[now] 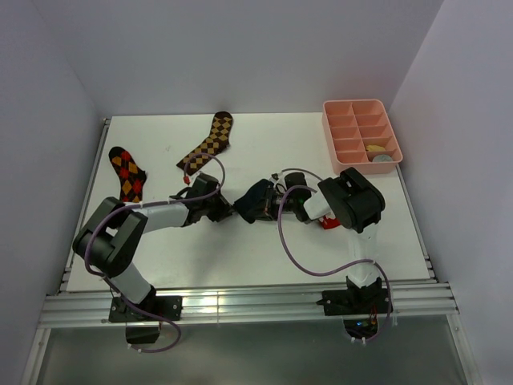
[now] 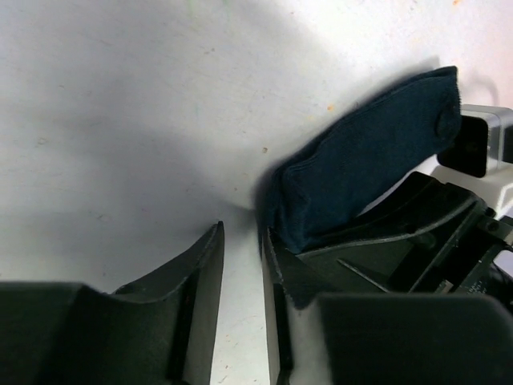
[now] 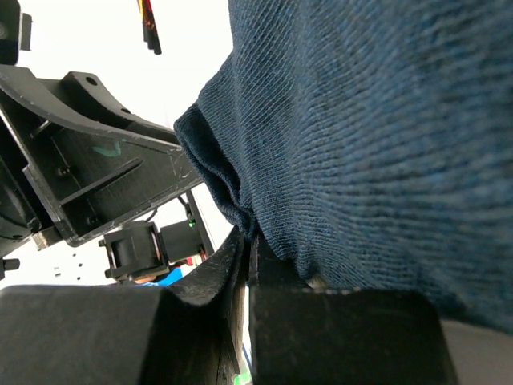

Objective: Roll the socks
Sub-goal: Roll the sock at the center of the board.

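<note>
Right wrist: right hand [image 3: 247, 249] pinches navy sock [image 3: 361, 144].

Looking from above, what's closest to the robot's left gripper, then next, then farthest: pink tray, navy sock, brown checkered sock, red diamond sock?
From the left gripper:
1. navy sock, right beside it.
2. brown checkered sock, farther back.
3. red diamond sock, near the left edge.
4. pink tray, back right corner.
</note>
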Motion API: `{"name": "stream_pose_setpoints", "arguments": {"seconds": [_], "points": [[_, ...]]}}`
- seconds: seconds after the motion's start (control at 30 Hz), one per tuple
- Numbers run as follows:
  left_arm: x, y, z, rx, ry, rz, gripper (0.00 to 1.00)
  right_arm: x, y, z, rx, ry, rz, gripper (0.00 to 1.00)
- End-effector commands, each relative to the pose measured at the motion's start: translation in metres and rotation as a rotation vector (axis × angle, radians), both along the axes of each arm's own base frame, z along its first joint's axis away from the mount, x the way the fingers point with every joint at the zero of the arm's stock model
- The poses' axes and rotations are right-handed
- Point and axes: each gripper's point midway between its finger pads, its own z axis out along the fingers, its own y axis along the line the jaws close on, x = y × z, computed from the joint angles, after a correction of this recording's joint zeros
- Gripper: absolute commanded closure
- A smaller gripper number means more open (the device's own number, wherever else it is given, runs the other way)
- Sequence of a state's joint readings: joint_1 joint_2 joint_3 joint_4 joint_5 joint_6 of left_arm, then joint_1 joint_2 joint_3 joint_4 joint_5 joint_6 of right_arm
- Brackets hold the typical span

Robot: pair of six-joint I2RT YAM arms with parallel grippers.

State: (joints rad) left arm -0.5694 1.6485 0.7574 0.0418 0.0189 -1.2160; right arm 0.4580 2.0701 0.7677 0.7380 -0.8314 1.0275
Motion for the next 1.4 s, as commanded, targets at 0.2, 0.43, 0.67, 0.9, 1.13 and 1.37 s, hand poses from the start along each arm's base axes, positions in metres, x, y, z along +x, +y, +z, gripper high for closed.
{"name": "stream_pose_setpoints", "arguments": {"seconds": [0.2,0.43,0.67,0.9,1.13,1.37], "points": [[0.022,-0.02,0.035,-0.07,-0.141,-0.028,0.76,-0.002,-0.021,-0.042,-0.207,0.076,-0.069,1.0],[0.025,-0.032,0.036,-0.11,-0.158,-0.064,0.8,-0.001,-0.027,-0.046,-0.261,0.069,-0.075,1.0],[0.025,-0.039,0.037,-0.118,-0.166,-0.087,0.81,0.0,-0.027,-0.047,-0.271,0.063,-0.07,1.0],[0.027,-0.041,0.028,-0.102,-0.155,-0.096,0.81,0.001,-0.028,-0.047,-0.289,0.065,-0.072,1.0],[0.028,-0.046,0.01,-0.106,-0.125,-0.103,0.82,0.0,-0.029,-0.048,-0.296,0.073,-0.067,1.0],[0.019,-0.039,-0.013,-0.083,-0.077,-0.087,0.87,0.0,-0.032,-0.045,-0.332,0.046,-0.049,0.97]]}}
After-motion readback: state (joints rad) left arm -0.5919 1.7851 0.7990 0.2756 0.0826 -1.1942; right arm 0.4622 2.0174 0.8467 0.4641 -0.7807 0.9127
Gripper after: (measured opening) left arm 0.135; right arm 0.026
